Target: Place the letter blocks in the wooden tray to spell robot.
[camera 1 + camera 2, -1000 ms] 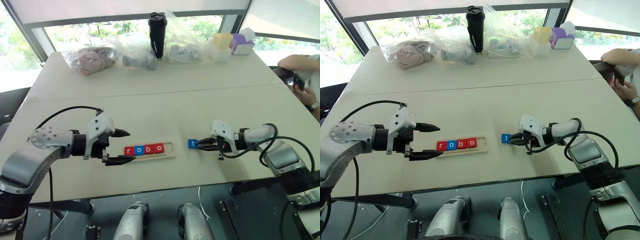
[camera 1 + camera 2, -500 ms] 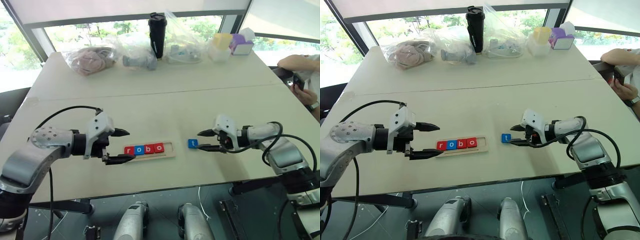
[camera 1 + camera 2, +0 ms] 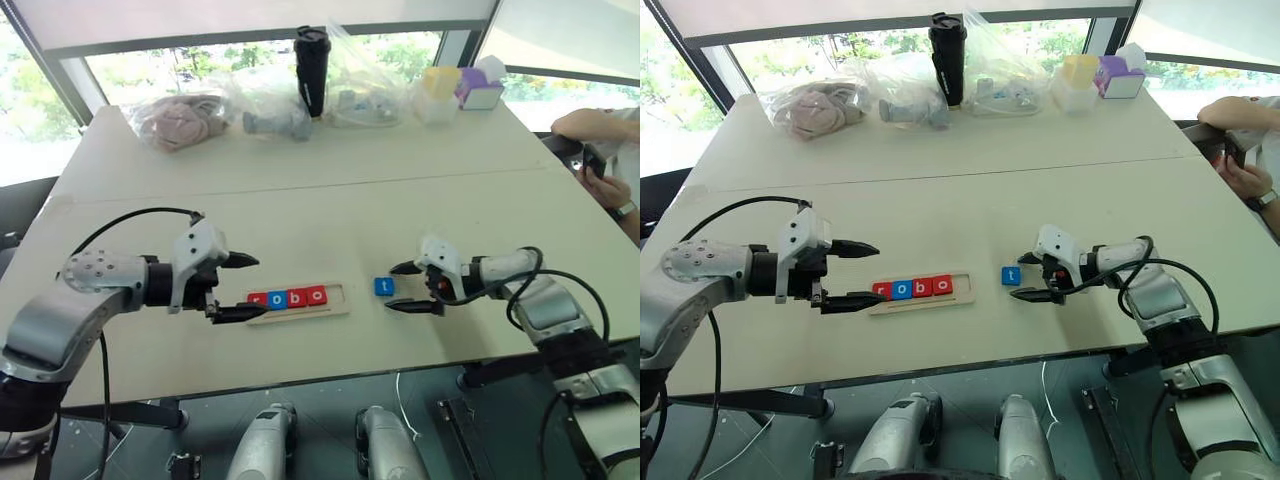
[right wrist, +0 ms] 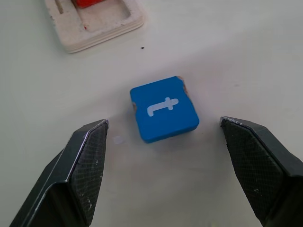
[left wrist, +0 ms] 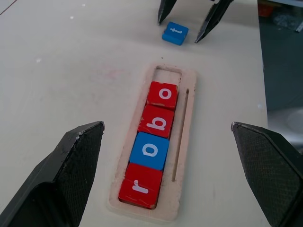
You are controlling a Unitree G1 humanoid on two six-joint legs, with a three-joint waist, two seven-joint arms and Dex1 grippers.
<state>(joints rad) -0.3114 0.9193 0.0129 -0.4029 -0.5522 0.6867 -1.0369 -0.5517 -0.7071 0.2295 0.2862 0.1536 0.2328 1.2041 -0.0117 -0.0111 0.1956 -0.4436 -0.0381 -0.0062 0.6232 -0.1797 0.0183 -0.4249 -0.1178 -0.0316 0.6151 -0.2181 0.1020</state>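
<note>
Since a second ago the right gripper has opened beside the blue t block: its fingers, then shut together at the block's right side, now stand spread with the block lying flat on the worktop just ahead of their tips, touching neither. Everything else has kept its place, the left gripper included.

Seen from the right wrist, the t block sits a little askew between the two fingers, and the fingers look set to grasp it. The left gripper hangs with its fingers as wide as they go and nothing in them, one on either side of the near end of the wooden tray, likely to steady it when the last block goes in.

Count: five letter blocks in all. Four lie in the tray reading r, o, b, o, namely a red r, a blue o, a red b and a red o, so three red and one blue. One empty space remains at the tray end nearest the right fingers. One blue t waits outside, well apart from the left fingers
</note>
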